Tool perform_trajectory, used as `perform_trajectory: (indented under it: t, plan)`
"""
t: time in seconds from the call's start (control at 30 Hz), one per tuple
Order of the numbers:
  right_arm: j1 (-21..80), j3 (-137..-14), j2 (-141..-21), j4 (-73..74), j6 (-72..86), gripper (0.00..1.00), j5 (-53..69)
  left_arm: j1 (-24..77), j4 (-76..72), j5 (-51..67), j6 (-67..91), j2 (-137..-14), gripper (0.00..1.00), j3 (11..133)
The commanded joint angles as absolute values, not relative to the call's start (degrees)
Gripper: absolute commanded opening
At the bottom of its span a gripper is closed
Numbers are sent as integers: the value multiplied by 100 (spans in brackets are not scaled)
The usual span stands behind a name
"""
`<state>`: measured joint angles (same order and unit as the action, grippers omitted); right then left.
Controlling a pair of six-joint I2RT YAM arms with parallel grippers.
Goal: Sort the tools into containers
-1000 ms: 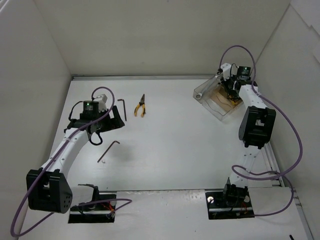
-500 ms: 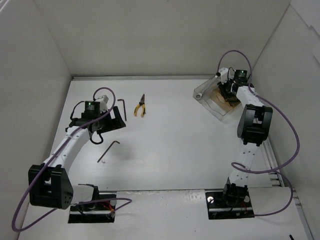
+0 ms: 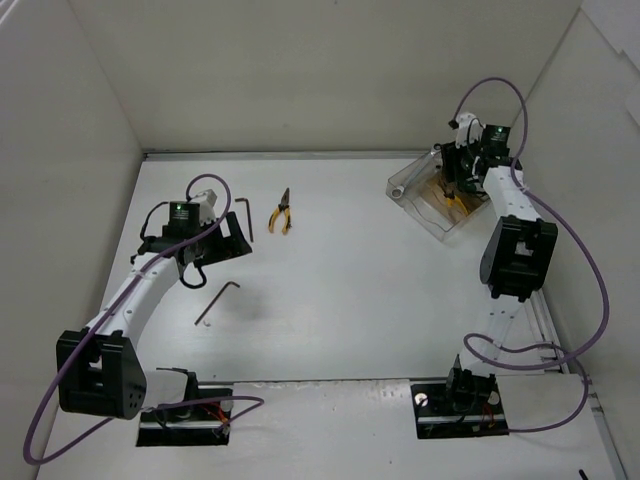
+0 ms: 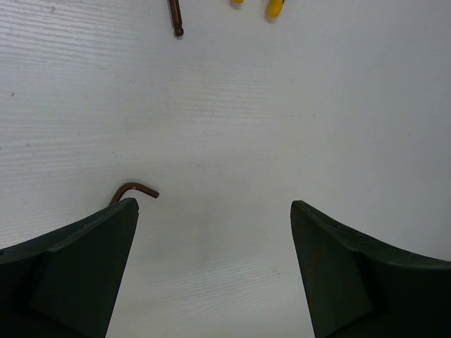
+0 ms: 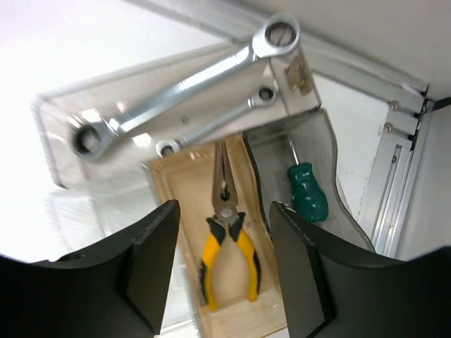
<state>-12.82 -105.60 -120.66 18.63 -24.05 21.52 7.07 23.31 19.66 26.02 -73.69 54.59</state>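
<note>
The clear box [image 3: 425, 190] stands at the back right, and its tan bottom [image 5: 180, 190] shows in the right wrist view. In it lie yellow-handled pliers [image 5: 229, 246], two silver wrenches [image 5: 183, 91] [image 5: 218, 123] along its clear far wall, and a green-handled screwdriver [image 5: 309, 193] at its right side. My right gripper [image 3: 458, 172] [image 5: 225, 205] hangs open and empty above the pliers. On the table lie a second pair of yellow pliers [image 3: 281, 212] and two hex keys [image 3: 244, 215] [image 3: 217, 300]. My left gripper [image 3: 215, 242] [image 4: 213, 204] is open above the table, with one hex key's bend [image 4: 134, 189] by its left finger.
White walls enclose the table on three sides. A metal rail [image 5: 394, 141] runs along the right edge behind the box. Purple cables [image 3: 590, 290] loop from both arms. The pliers' yellow handle tips [image 4: 273, 7] show at the top of the left wrist view.
My right wrist has lifted and swung slightly back over the box, with its cable loop higher. The left gripper has stayed in place.
</note>
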Motion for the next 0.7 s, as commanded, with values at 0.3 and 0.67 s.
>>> perform_trajectory:
  t: [0.3, 0.67]
  plan:
    - [-792, -10417, -10143, 1028, 562, 66, 3208, 1001, 2241, 1662, 2470, -7470, 85, 6187]
    - [0, -8835, -8983, 976, 1142, 66, 1732, 1547, 2733, 730, 1899, -9297, 83, 8110]
